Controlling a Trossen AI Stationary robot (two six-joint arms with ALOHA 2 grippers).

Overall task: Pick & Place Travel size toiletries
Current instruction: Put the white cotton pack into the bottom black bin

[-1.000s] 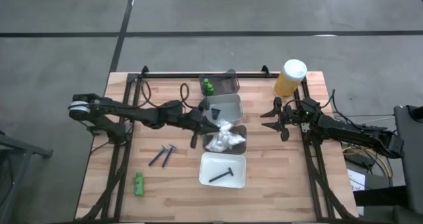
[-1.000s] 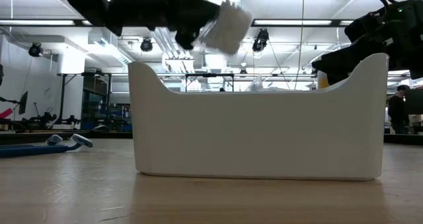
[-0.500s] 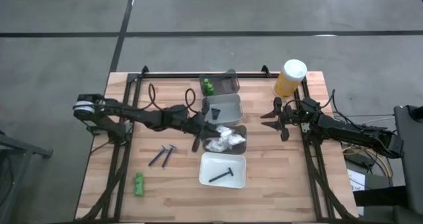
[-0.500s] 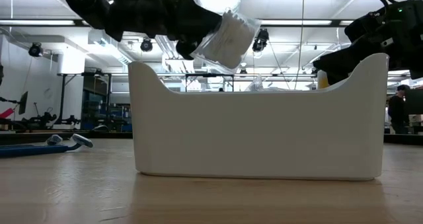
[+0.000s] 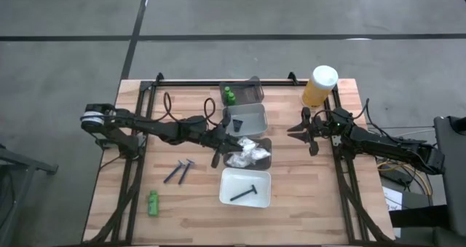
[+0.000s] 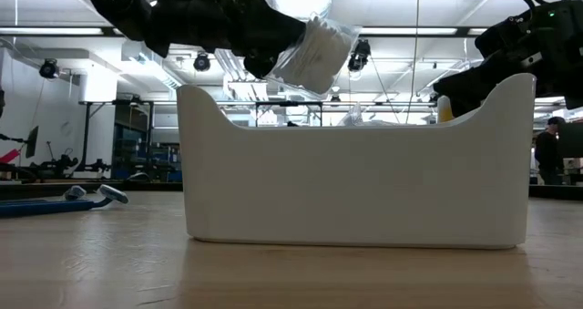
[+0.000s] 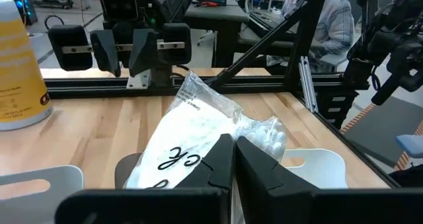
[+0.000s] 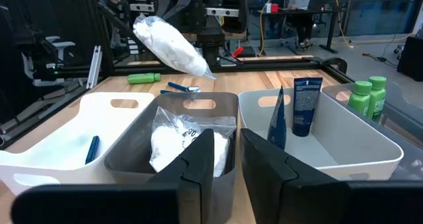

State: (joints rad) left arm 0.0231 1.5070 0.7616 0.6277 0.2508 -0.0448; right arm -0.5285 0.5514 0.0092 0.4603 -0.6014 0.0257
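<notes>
My left gripper [image 7: 232,141] reaches in from the table's left and is shut on a white crinkly packet [image 7: 192,125]. It holds the packet [image 5: 246,140] above the dark grey tray [image 5: 266,159], where more white packets [image 8: 175,145] lie. Two green bottles [image 5: 228,95] stand in the far tray. A dark tube [image 8: 305,105] leans in the light grey tray [image 5: 261,114]. One dark razor [image 5: 244,193] lies in the white tray [image 5: 226,181]. Two razors [image 5: 178,172] and a green bottle [image 5: 153,202] lie on the table. My right gripper [image 8: 232,138] waits right of the trays, open by a narrow gap. My left gripper pinches the packet's near end [image 7: 213,156] between its two fingers. The fingers come nearly level from the table's left. The packet sticks out beyond the fingertips, tilted in the low view [image 6: 314,52] and lifted clear above the dark grey tray.
A big yellow container with a white cap [image 5: 319,87] stands at the far right corner. The four trays form a column down the table's middle. Black frame rails [image 5: 218,81] run along the far edge and both sides. People sit at desks beyond the table.
The packet in my left gripper has come a little lower over the dark grey tray and tipped, then kept still. My right gripper has stayed in place while its fingers have drawn closer together.
</notes>
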